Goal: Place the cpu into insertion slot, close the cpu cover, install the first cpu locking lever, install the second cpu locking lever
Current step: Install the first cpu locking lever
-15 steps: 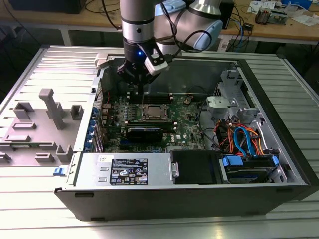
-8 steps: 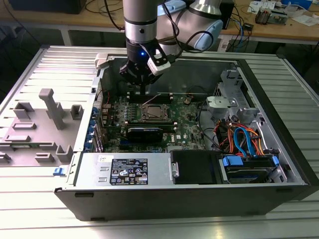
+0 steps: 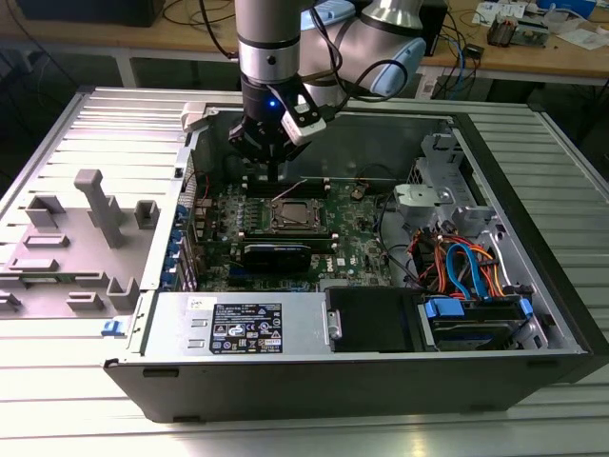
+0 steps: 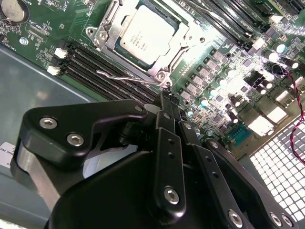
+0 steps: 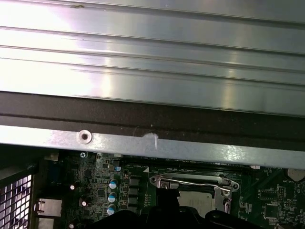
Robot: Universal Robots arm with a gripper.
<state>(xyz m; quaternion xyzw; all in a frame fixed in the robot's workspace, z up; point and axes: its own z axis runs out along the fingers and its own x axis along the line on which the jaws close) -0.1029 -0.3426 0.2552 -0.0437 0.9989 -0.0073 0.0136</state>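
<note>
Looking along the arm in the second wrist view, the gripper point(image 4: 164, 98) is seen with its black fingers point(image 4: 167, 143) pressed together, nothing clamped between them. The fingertips are poised just past one corner of the insertion slot point(image 4: 102, 33), close to a thin wire locking lever point(image 4: 125, 75) that runs along the socket's edge beside the black memory slots point(image 4: 90, 78). Whether the tips touch the lever cannot be told.

The cpu point(image 4: 144, 33) is seated in the slot, silvery top up. The cpu cover point(image 4: 178, 45) is laid flat over it, and the chip is seen through the square window. A round coin battery point(image 4: 12, 9) is seen at the board's far corner.

In the first wrist view the socket is seen past the gripper body, with the same wire lever point(image 5: 193, 181) laid across its far side, and beyond that the case wall point(image 5: 152, 143).

In the exterior view the gripper point(image 3: 273, 176) is held upright inside the open computer case point(image 3: 381, 381), over the green motherboard point(image 3: 357, 243), just behind the socket point(image 3: 297, 215). A grey fixture tray point(image 3: 71, 238) is placed on the table toward the exterior view's left.
</note>
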